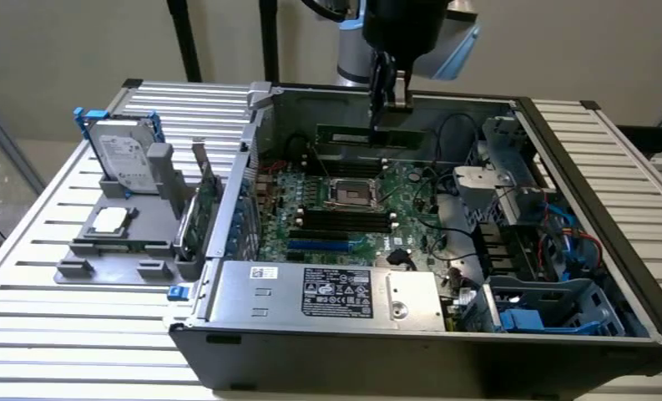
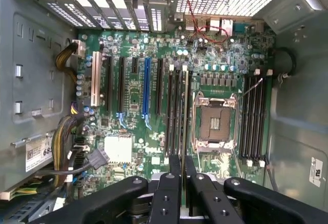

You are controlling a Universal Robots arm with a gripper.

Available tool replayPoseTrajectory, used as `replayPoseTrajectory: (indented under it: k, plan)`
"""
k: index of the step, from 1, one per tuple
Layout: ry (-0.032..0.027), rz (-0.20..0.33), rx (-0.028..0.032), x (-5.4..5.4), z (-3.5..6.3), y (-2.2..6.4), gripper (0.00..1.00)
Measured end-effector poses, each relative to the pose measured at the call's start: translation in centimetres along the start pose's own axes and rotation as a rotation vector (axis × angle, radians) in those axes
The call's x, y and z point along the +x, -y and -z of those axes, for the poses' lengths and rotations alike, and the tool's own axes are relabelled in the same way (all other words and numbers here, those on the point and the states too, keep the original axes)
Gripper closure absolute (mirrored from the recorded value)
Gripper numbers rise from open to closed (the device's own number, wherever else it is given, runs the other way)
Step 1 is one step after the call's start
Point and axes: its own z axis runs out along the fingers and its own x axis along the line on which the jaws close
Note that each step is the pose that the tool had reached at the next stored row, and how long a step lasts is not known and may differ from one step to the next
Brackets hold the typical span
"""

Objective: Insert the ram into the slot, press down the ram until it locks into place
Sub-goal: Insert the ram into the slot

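Pinches the ram [image 1: 342, 134] by its upper edge, gripper [image 1: 387, 113] clenched on the two flat faces near mid-length. Holds it level and on edge: long axis along the exterior view's left–right, contact edge facing down at the motherboard [image 2: 133, 96]. Hangs above the board inside the open computer case [image 1: 308, 355], in front of the far wall as the exterior view has it (not seated in any socket).

From the wrist, seen edge-on as a thin line. Runs parallel to the black memory slots [image 2: 177, 111] and lies over the bank between the blue socket [image 2: 146, 88] and the processor socket [image 2: 214, 121] (exact slot beneath not discernible). Stands well apart from the second slot bank [image 2: 254, 116] on the other side of the processor socket.

Reaches in from the top of the exterior view, wrist turned straight down. Fingers [image 2: 173, 180] vertical, set on either side of the stick.
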Motion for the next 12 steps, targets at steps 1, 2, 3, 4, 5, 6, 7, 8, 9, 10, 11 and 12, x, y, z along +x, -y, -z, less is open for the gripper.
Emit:
replayPoseTrajectory:
  k: [1, 2, 3, 4, 5, 6, 7, 8, 9, 10, 11, 12]
  plan:
    - [0.0, 0.001, 0.0012, 0.0, -0.19, -0.18, 0.86]
    - [0.0, 0.002, 0.0016, 0.0, -0.38, -0.4, 0.86]
    - [0.0001, 0.003, 0.002, 0.0, -0.57, -0.66, 0.86]
    - [-0.0001, 0.004, 0.0022, 0.0, -0.75, -0.88, 0.86]
    - [0.0, 0.005, 0.0023, 0.0, -0.93, -1.04, 0.86]
    - [-0.0001, 0.006, 0.0024, 0.0, -1.11, -1.12, 0.86]
    - [0.0, 0.009, 0.0025, 0.0, -1.32, -1.15, 0.86]
    - [-0.0002, 0.012, 0.0024, 0.0, -1.49, -1.14, 0.86]
    - [-0.0004, 0.017, 0.0023, 0.0, -1.67, -1.14, 0.86]
    - [-0.0005, 0.021, 0.0023, -0.1, -1.85, -1.14, 0.86]
    - [-0.0006, 0.025, 0.0023, -0.1, -2.03, -1.14, 0.86]
    - [-0.0007, 0.029, 0.0022, -0.2, -2.21, -1.13, 0.86]
